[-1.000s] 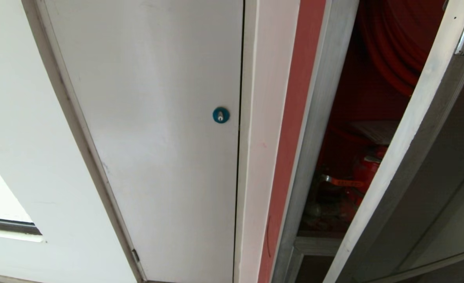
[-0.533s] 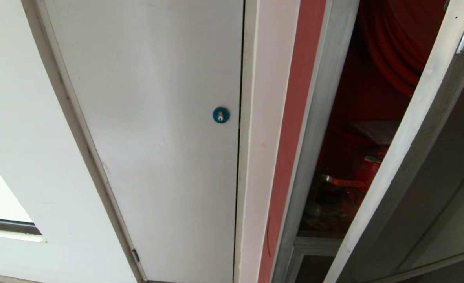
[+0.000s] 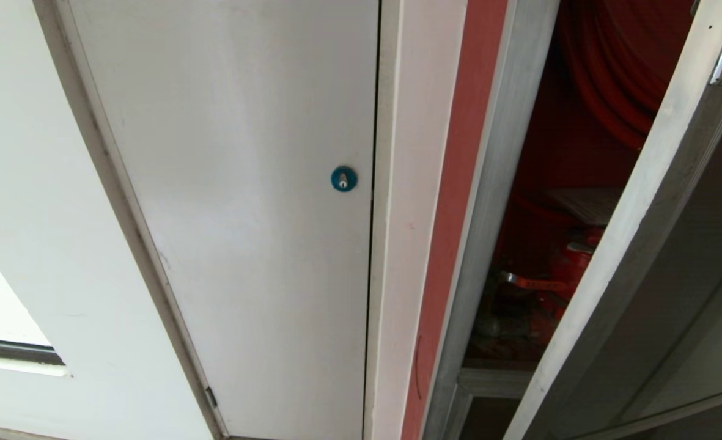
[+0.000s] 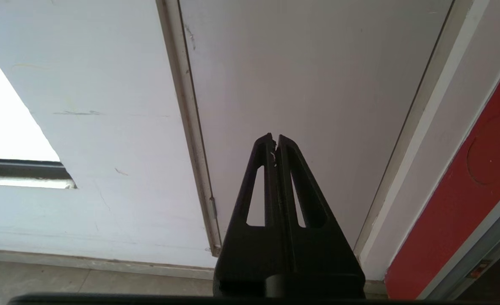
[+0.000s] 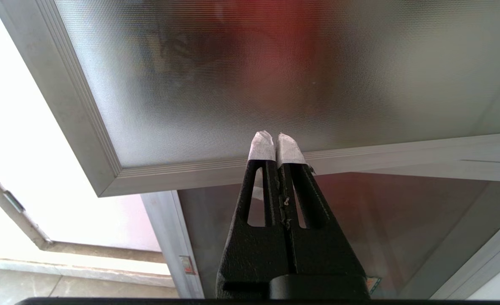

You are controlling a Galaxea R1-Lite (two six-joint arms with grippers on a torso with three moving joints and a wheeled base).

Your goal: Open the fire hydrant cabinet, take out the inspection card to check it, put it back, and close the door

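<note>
door [image 5: 241, 80] ajar just beyond closed right tool [image 5: 277, 144]

Building corridor; fire hydrant cabinet [image 3: 556, 201] beside white service door [image 3: 244, 201].

The door [image 3: 617, 269] frame is covering part of the inspection card [image 3: 584, 205] and hydrant valve [image 3: 565, 269]; the hose reel [image 3: 617, 73] is running off the top edge.

The left gripper [image 4: 275, 137] is matte black plastic, two tapering fingers each pierced by a long triangular slot. The right gripper [image 5: 276, 136] matches it, but its fingertips [image 5: 261, 147] wear white fabric tape.
</note>
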